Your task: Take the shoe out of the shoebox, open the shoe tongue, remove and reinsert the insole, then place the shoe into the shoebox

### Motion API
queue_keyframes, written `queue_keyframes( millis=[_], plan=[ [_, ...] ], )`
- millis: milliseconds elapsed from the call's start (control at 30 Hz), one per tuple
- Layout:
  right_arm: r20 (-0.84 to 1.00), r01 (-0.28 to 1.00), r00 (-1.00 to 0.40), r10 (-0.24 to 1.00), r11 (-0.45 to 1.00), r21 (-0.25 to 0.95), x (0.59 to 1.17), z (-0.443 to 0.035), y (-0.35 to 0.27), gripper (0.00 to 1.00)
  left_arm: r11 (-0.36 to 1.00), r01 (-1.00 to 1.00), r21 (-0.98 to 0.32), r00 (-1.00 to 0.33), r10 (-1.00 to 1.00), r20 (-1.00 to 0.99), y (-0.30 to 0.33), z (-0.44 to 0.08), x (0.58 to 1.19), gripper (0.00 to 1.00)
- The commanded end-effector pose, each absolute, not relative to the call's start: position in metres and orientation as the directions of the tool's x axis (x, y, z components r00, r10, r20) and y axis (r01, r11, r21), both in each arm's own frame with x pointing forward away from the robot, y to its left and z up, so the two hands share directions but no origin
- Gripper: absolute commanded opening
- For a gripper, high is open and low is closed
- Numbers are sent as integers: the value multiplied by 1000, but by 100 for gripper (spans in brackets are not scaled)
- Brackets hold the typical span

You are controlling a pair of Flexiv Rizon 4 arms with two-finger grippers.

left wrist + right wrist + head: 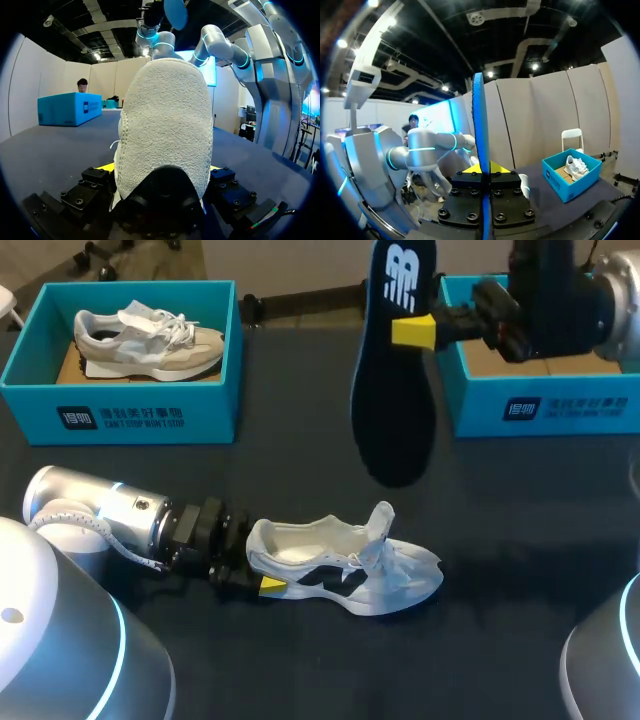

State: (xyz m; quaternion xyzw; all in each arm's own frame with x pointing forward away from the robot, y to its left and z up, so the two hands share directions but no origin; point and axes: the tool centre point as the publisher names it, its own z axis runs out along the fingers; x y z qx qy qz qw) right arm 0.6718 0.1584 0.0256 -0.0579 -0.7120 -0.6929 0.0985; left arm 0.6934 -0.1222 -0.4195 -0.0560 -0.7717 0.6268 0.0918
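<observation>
From above, your right gripper (412, 332) pinches the insole (392, 410) mid-length, hanging far-centre; expect it to be light and floppy. Left wrist: your left gripper (160, 172) clamps the shoe (165, 115) by its soft heel, near-left. Right wrist: the insole stands edge-on, pinched tight.

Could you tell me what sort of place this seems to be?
Probably a robot demonstration setup for shoe handling: a dark cloth-covered table, blue shoeboxes, and the left gripper holding a shoe, the right gripper an insole.
</observation>
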Motion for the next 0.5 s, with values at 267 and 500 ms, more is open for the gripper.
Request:
queue_keyframes(
  millis=[267, 500],
  plan=[
    [308, 308, -951, -31, -14, 951, 659, 18, 153, 0, 209, -28, -978, -977, 200, 71, -122, -420, 694, 0],
    [369, 369, -929, -11, 12, 929, 641, 26, 135, 0, 209, -28, -978, -977, 200, 71, -122, -420, 694, 0]
  ],
)
